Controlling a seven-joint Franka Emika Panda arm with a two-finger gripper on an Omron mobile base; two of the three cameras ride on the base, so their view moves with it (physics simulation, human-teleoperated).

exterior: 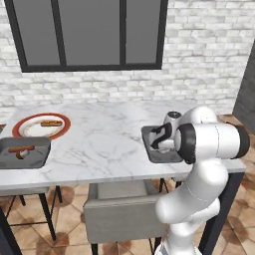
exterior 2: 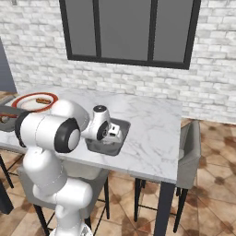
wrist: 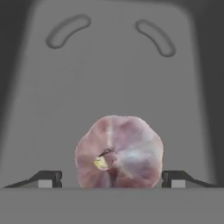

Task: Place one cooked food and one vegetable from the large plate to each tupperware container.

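Note:
A pinkish-purple bulb-shaped vegetable [wrist: 119, 151] lies on the floor of the right tupperware container [wrist: 109, 74], a dark grey tray near the table's right end [exterior: 148, 143] [exterior 2: 102, 147]. My gripper [wrist: 111, 179] hangs low over this tray [exterior: 160, 139] [exterior 2: 113, 133], open, with a fingertip on each side of the vegetable and a gap to each. The large plate [exterior: 20, 127] [exterior 2: 20, 100], white with a red rim, sits at the far left and carries a brown sausage-like food [exterior: 51, 123]. The second tupperware container [exterior: 39, 158] in front of it holds a similar brown food [exterior: 21, 149].
The trays and plate stand on a white marble table [exterior: 104, 144] against a white brick wall with a dark window. A grey chair [exterior: 124, 214] is tucked under the near edge and another chair [exterior 2: 189, 152] stands at the right end. My white arm covers the right tray's right half.

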